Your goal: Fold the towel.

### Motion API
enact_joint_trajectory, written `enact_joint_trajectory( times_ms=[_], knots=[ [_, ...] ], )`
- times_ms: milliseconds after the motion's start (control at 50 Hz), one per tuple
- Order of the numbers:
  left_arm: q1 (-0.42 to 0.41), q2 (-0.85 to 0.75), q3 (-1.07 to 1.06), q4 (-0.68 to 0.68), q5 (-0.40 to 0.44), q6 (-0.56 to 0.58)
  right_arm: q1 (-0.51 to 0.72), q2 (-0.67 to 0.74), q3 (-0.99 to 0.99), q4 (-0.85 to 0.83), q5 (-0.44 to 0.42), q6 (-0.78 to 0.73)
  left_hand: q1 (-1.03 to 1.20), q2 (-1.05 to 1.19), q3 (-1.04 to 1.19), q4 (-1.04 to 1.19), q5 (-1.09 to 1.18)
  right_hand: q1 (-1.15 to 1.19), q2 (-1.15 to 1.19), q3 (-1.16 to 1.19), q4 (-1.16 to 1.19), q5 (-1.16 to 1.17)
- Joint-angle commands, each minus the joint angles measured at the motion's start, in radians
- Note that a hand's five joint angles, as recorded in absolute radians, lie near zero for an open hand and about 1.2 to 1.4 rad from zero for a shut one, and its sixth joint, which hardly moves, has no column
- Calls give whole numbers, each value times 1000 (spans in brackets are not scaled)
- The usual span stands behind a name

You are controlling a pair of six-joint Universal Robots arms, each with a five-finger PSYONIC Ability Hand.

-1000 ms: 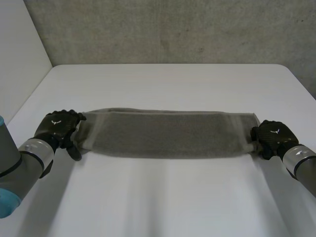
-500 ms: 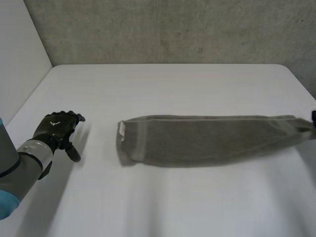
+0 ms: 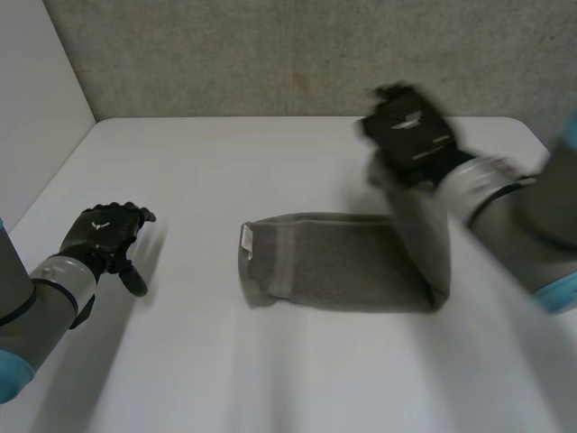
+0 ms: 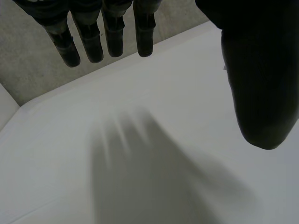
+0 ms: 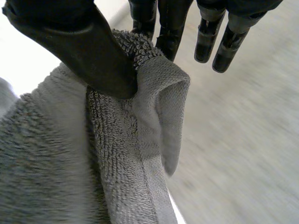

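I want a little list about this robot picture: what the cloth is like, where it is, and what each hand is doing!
towel: grey, a long strip lying on the table, one end lifted
table: white
left hand: open, holding nothing, apart from the towel
right hand: up above the table, pinching the towel's lifted end between thumb and fingers
tag: small, white, at the towel's free end, the one nearer the left hand
fold: not yet laid down
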Motion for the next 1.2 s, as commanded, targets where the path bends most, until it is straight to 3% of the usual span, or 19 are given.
enact_joint_trajectory(
  times_ms=[20,80,120,140,180,260,360,460,520,620,740,880,1000,1200],
  knots=[
    [-7,11,-4,0,0,0,236,173,-69,-5,35,-45,-80,-49,-51,-59,-28,93,102,-43,-76,78],
    [-10,11,-4,0,0,0,288,256,-81,-14,47,-69,-83,-52,-51,-59,-31,93,102,-43,-76,78],
    [-13,12,-4,0,0,0,329,319,-81,-20,55,-80,-83,-52,-51,-59,-31,-223,-215,-43,-76,-239],
    [-13,12,-4,0,0,0,329,319,-81,-20,55,-80,-83,-52,-51,-59,-31,-225,-217,-43,-76,-241],
    [-18,12,-3,2,0,0,349,342,-80,-23,69,-78,-83,-52,-51,-59,-31,-1128,-1120,-43,-76,-1144],
    [-38,12,17,-1,0,0,348,324,-68,-23,107,-75,-83,-52,-51,-59,-31,-1128,-1120,-43,-76,-1144],
    [-67,12,58,-1,0,2,314,201,-15,-18,167,-66,-77,-47,-51,-59,-25,-1128,-1120,-43,-76,-1144],
    [-143,11,114,-3,-6,0,190,25,124,-11,173,-6,-77,-47,-51,-59,-25,-1128,-1120,-43,-76,-1144],
    [-200,11,157,-5,-9,-6,153,-17,167,-9,172,29,-74,-44,-51,-59,-22,-1128,-1120,-43,-76,-1144],
    [-286,0,219,-5,-12,-12,-12,-115,340,-1,164,123,-65,-35,-51,-59,-13,-1128,-1120,-43,-76,-1144],
    [-398,-68,308,-6,-11,-15,-122,-118,454,-3,130,123,-12,18,-51,-59,39,-1128,-1120,-43,-76,-1144],
    [-519,-183,442,-72,-6,-86,-203,-103,529,-5,23,118,100,130,-51,-59,151,-1128,-1120,-43,-76,-1144],
    [-551,-261,535,-129,0,-167,-189,-71,531,-12,31,123,97,127,-51,-59,148,-1128,-1120,-43,-76,-1144],
    [-573,-388,640,-138,-8,-176,-162,-26,531,-40,47,123,105,135,-51,-59,157,-1128,-1120,-43,-76,-1144]
  ],
)
